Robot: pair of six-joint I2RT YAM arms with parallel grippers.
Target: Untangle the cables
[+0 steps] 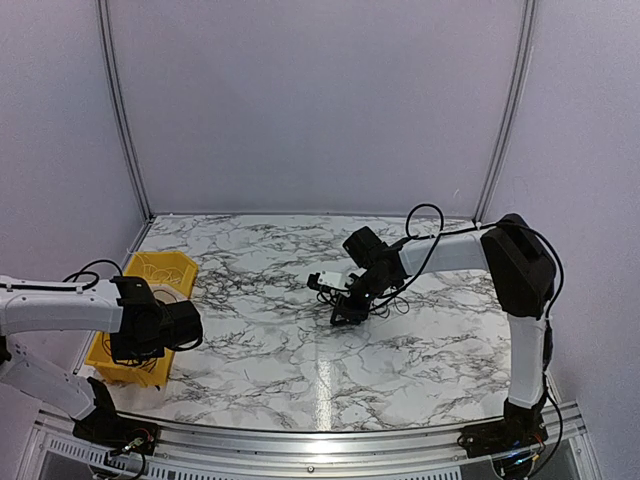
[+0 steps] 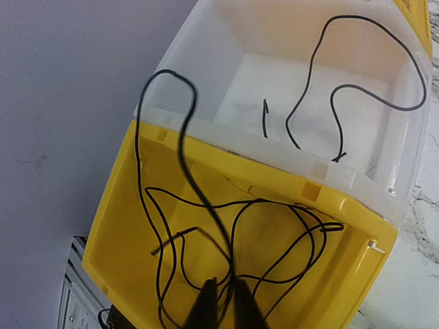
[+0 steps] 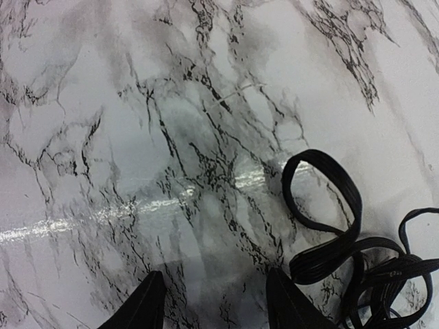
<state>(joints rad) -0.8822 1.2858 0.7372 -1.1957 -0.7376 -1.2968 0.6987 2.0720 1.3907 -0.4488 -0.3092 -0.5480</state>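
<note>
The cables lie in several places. Several thin black wires (image 2: 274, 226) lie looped in the yellow bin (image 2: 116, 226), which shows at the table's left edge in the top view (image 1: 172, 268). My left gripper (image 2: 225, 307) hangs over this bin (image 1: 160, 325), its jaws pinched shut on one thin wire that rises out of the bin. A small bunch of black cables (image 3: 336, 253) lies on the marble table at centre right (image 1: 392, 300). My right gripper (image 3: 216, 305) is open and empty just left of that bunch (image 1: 346, 312), close above the table.
A separate white bin stands behind the yellow bin and holds two more loose wires. The marble table (image 1: 270, 350) lies between the arms. Grey walls stand close behind and at both sides.
</note>
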